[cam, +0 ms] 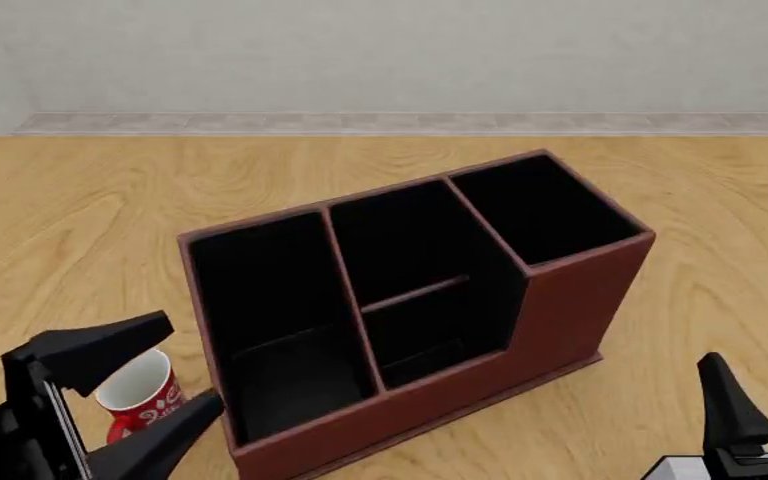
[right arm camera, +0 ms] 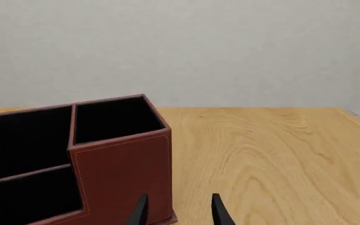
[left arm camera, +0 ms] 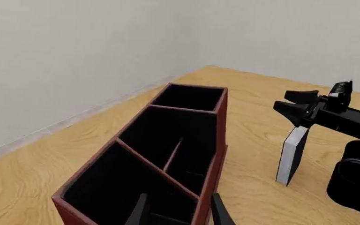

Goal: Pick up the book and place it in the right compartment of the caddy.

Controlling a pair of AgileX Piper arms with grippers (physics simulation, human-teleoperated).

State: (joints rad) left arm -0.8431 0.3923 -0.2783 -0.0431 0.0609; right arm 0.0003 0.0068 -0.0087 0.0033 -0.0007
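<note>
Front view: the red mug (cam: 140,398) is partly covered by the left gripper (cam: 137,388), whose body is cut off by the lower edge. The right gripper (cam: 758,400) shows only its finger tops at the lower right corner; the book (cam: 704,467) appears as a pale sliver at that edge. Right wrist view: the caddy (right arm camera: 120,183) is cropped at the left edge. Left wrist view: the caddy's near corner runs off the bottom.

A mug (cam: 137,395) stands just left of the caddy (cam: 464,400) on the table (cam: 91,220).
</note>
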